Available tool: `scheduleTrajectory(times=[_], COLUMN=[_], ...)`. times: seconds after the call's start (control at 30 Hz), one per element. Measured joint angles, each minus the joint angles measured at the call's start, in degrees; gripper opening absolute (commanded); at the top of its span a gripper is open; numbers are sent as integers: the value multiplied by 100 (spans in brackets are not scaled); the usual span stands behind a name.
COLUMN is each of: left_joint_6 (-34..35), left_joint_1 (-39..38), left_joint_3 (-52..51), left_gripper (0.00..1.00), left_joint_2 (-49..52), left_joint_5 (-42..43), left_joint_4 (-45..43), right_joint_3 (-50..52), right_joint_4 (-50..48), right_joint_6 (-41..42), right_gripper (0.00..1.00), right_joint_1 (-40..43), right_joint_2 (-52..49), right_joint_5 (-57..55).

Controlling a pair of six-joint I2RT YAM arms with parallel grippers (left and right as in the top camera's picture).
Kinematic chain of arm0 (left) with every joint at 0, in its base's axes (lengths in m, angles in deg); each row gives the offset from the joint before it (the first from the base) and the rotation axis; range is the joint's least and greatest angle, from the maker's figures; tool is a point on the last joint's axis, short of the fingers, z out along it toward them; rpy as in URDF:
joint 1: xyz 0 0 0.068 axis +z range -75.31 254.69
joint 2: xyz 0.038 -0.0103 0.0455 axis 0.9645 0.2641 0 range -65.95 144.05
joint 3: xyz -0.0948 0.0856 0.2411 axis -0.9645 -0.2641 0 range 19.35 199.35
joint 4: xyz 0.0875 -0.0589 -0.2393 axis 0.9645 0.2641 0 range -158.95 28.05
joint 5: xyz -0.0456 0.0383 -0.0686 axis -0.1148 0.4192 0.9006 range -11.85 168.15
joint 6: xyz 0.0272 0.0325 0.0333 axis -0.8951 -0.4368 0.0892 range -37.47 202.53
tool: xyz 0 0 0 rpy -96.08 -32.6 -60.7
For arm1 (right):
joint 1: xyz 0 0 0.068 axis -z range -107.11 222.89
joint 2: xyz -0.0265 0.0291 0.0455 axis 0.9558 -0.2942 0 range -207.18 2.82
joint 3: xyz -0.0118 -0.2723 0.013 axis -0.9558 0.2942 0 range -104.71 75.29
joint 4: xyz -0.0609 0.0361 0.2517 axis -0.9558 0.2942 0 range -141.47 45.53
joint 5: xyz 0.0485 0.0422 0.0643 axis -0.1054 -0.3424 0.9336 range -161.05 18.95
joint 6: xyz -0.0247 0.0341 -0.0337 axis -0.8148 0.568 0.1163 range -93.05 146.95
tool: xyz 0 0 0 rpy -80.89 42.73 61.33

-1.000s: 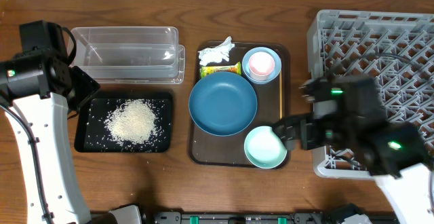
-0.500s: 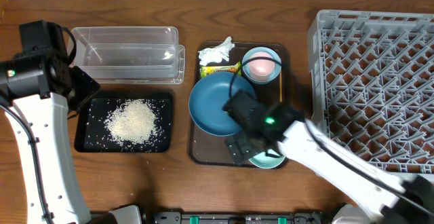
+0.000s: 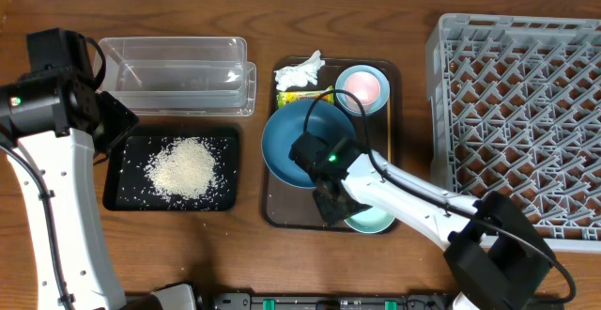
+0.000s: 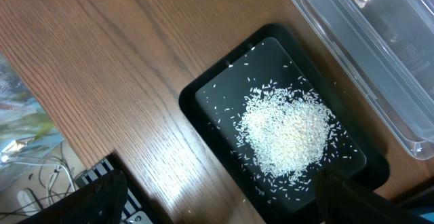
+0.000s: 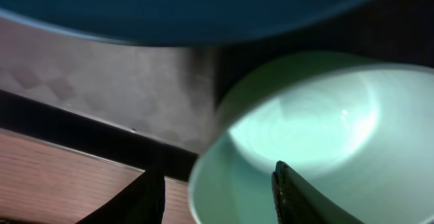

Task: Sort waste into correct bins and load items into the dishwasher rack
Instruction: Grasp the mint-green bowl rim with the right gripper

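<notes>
A robot lab bench staged as a kitchen clean-up: a wood-grain worktop [image 3: 235, 254] carries a grey dishwasher rack [image 3: 526, 94], a brown serving tray [image 3: 282, 213] with a dark blue bowl [image 3: 285, 131], and a black tray [image 3: 120, 195] of rice [image 3: 185, 167]. A left arm [image 3: 52, 188] and right arm [image 3: 423, 211] reach over it; loose cables [image 4: 27, 183] lie beyond its edge.

Right tool [image 3: 331, 205] at mint-green bowl [image 3: 374, 221]
</notes>
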Motion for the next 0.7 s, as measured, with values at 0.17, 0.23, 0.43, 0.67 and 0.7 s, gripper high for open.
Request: scheduleTrajectory(times=[0.17,0.23,0.43,0.67,0.7], left_joint_6=[2,2,2,2,2], left_joint_1=[0,0,0,0,0], left_joint_3=[0,0,0,0,0], left_gripper=[90,90,90,90,90], left_joint_2=[0,0,0,0,0], left_joint_5=[2,0,0,0,0], left_joint_4=[0,-2,-2,-2,0], right_joint_3=[0,0,42,170,170], right_joint_4=[-208,-205,-278,-345,-343], right_joint_6=[105,149,219,358,376], right_gripper=[40,44,38,17,15], right_joint_1=[-293,-356,-391,-391,-391], right_joint_2=[-4,-9,-74,-92,-92], right_joint_5=[44,39,-52,-153,-162])
